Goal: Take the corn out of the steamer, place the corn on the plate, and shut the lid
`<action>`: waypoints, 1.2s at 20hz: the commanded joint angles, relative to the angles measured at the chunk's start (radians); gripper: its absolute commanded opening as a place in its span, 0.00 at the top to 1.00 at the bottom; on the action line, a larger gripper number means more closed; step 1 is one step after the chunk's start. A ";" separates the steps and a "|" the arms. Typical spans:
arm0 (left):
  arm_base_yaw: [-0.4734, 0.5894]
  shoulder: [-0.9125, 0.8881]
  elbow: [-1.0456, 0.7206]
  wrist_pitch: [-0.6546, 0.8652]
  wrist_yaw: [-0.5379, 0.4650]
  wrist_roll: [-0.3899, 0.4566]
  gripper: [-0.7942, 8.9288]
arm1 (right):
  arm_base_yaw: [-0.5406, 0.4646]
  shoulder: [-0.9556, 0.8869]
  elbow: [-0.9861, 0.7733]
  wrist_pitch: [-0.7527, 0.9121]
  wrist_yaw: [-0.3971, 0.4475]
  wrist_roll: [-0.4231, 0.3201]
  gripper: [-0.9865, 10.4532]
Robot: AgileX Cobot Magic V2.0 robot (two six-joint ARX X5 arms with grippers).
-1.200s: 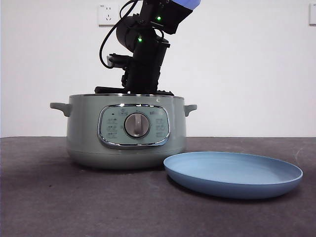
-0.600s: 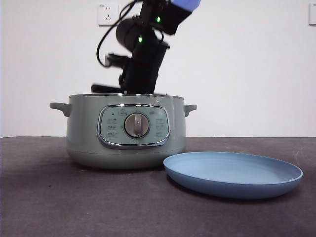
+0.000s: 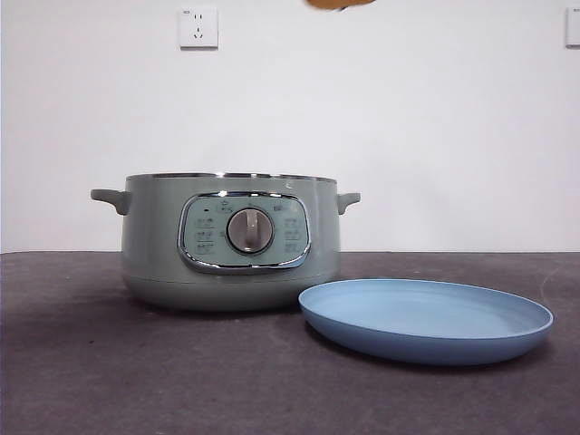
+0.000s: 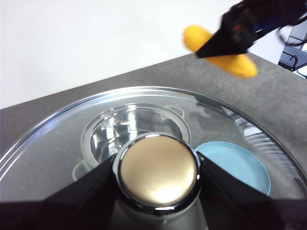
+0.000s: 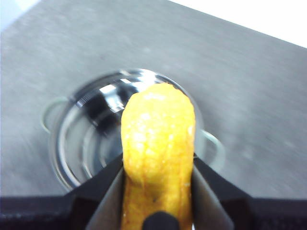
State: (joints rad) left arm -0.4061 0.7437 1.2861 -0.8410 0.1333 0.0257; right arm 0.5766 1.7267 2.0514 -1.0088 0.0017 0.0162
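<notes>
First step done: the ridged, glossy yellow corn [image 5: 157, 153] is out, pinched in the right end effector [image 5: 158, 191] high above the round sage-green steamer [image 3: 231, 240] on the counter [image 3: 109, 362]. Left end effector [image 4: 158, 191] grips the clear chrome-rimmed glass lid [image 4: 57, 148] by its knob. The shallow light-blue plate [image 3: 426, 319] awaits corn.

Corn cob [image 5: 157, 143]: 1, yellow; steamer pot [image 3: 231, 240]: 1, sage-green, w/ 2 side handles, 1 silver dial [image 3: 250, 230]; plate [image 3: 426, 319]: 1, light-blue; glass lid [image 4: 153, 143]: 1, w/ 1 knob; wall sockets [image 3: 198, 27]: 1 whole, 1 partly at edge; grippers: 2, left gripper [image 4: 156, 191] & right gripper [image 5: 158, 191].
</notes>
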 commanded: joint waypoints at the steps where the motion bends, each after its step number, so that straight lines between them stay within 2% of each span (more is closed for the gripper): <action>1: 0.002 -0.011 0.011 0.042 0.003 0.005 0.93 | -0.028 -0.045 -0.076 -0.011 0.000 -0.022 0.92; 5: 0.002 -0.011 0.011 0.034 0.003 0.005 0.93 | -0.097 -0.222 -0.401 0.120 -0.006 0.002 0.92; 9: 0.002 -0.011 0.011 0.031 0.003 0.005 0.93 | -0.169 -0.381 -0.790 0.349 -0.090 0.073 0.92; 13: 0.002 -0.011 0.011 0.016 0.003 0.005 0.93 | -0.184 -0.389 -1.044 0.554 -0.135 0.152 0.92; 17: 0.002 -0.011 0.011 -0.005 0.003 0.005 0.93 | -0.178 -0.351 -1.203 0.752 -0.134 0.266 0.92; 24: 0.002 -0.011 0.011 -0.006 0.003 0.005 0.93 | -0.156 -0.189 -1.249 0.885 -0.132 0.326 0.92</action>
State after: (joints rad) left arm -0.4061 0.7437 1.2861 -0.8932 0.1333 0.0261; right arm 0.4160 1.5249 0.8116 -0.1322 -0.1310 0.3206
